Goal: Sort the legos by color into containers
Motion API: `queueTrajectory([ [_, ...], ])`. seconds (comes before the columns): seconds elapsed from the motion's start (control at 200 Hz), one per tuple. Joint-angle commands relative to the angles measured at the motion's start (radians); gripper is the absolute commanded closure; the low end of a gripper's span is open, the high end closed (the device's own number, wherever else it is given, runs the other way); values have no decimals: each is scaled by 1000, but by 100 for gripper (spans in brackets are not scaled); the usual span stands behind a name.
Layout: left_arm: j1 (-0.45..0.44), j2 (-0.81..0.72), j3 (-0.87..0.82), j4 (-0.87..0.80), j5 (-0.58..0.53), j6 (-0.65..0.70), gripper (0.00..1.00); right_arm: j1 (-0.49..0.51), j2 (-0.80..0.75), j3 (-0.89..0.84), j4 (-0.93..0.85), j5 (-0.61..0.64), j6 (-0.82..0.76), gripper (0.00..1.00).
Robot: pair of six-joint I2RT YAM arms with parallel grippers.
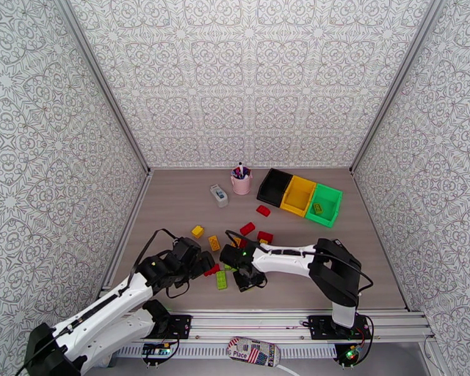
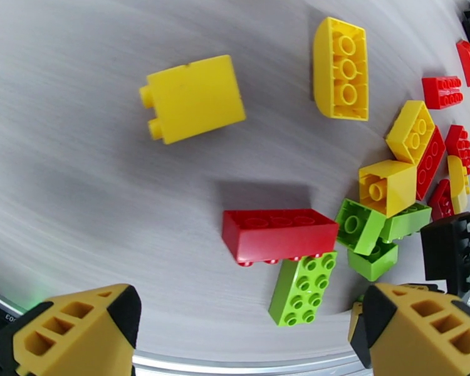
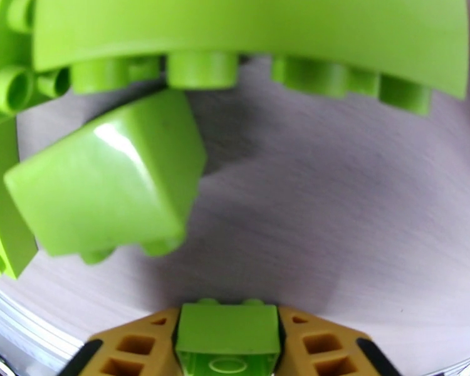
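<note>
Right pincer (image 3: 227, 346) clenched on a lime brick (image 3: 227, 327); left pincer (image 2: 246, 314) released. Shallow hold — green bricks (image 3: 109, 183) just ahead could dislodge it.

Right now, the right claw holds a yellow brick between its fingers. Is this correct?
Not quite. The brick between the fingers of the right claw is lime green, not yellow, as the right wrist view shows. The rest is correct.

Patterned walls (image 1: 247, 76) around grey-brown tabletop (image 1: 172, 208)
</note>
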Motion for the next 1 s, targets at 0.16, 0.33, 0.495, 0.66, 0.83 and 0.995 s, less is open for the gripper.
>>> queueTrajectory([
  [0.16,-51,117,70,206,100,67,1,-100,-159,-85,36,-1,34,68],
  [0.33,-72,247,143,338,185,122,1,-212,-251,-126,79,-50,44,69],
  [0.495,-74,380,234,447,277,165,1,-368,-339,-167,129,-129,51,71],
  [0.66,-74,526,357,557,400,187,1,-533,-403,-195,170,-222,47,71],
  [0.83,-80,720,549,621,521,202,1,-711,-437,-199,175,-301,24,73],
  [0.995,-106,918,814,545,594,255,1,-906,-459,-170,124,-326,-13,74],
])
